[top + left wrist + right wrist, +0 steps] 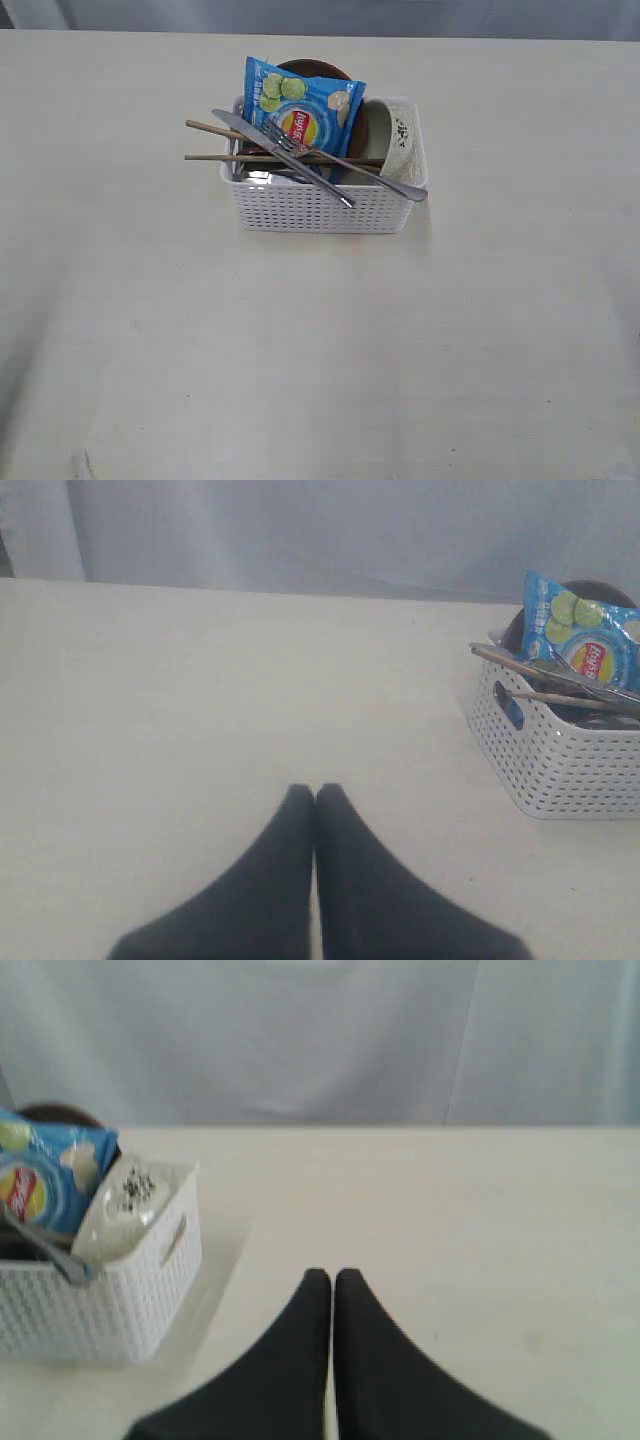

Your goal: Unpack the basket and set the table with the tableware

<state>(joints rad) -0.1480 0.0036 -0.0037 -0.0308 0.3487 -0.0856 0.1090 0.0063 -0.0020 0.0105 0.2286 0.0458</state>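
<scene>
The white perforated basket [320,208] stands on the cream table [320,350], far of centre. A steel knife [285,160] and fork [350,165] lie across its rim, over wooden chopsticks [215,130]. The cream bowl [400,145] leans at the basket's right end, and a brown round plate [312,68] stands behind the chip bag. A steel mug [262,177] glints under the cutlery. No wooden spoon shows. My left gripper [315,792] is shut and empty, left of the basket [560,760]. My right gripper [332,1276] is shut and empty, right of the basket [100,1310]. Neither gripper appears in the exterior view.
A blue chip bag [300,110] stands upright in the basket, covering part of the plate. A pale curtain [320,1040] hangs beyond the table's far edge [320,35].
</scene>
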